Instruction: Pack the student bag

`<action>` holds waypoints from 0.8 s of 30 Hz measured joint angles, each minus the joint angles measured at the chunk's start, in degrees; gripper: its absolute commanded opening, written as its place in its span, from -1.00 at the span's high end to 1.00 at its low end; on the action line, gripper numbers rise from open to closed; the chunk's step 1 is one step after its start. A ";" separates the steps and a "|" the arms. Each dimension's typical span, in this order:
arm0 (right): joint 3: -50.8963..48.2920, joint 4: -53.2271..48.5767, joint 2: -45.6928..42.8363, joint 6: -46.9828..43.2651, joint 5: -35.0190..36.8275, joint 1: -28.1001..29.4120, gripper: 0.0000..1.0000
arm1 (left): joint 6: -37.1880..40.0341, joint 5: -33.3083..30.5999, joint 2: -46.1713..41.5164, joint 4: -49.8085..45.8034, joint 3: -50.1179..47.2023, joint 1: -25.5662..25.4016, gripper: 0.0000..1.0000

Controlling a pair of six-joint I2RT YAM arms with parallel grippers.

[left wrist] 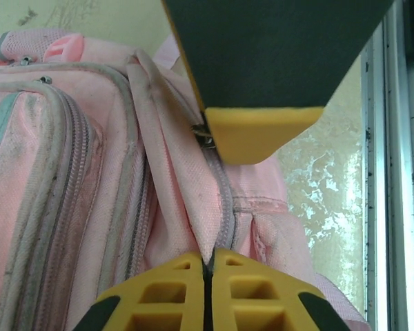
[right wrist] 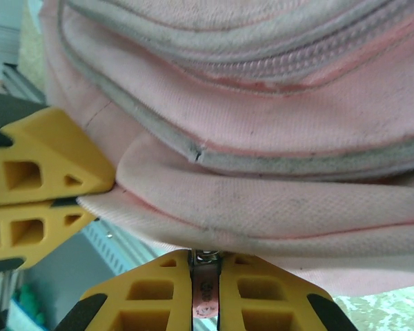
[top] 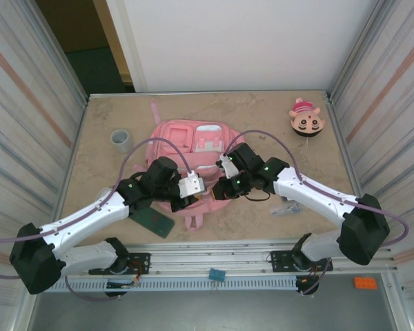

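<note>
Enclosing the beige marbled table, ribbed walls are noted at both sides and a white panel at the far edge. At mid-table the bag is laid flat, its contents hidden. The left gripper is closed on a fold of bag fabric. The right gripper is closed on a zip pull. A grey cup is stood near the left edge and a plush at the far right corner.

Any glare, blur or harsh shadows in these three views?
Top external: even light, sharp, no harsh shadows on the table. Left wrist: bag crisp, table at right washed by mottled glare. Right wrist: bag fabric sharp, lower-left background blurred.
</note>
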 measured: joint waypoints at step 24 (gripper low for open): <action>0.44 0.26 -1.09 -0.15 17.20 6.01 1.00 | -3.41 0.39 -2.12 2.12 -1.20 0.85 0.95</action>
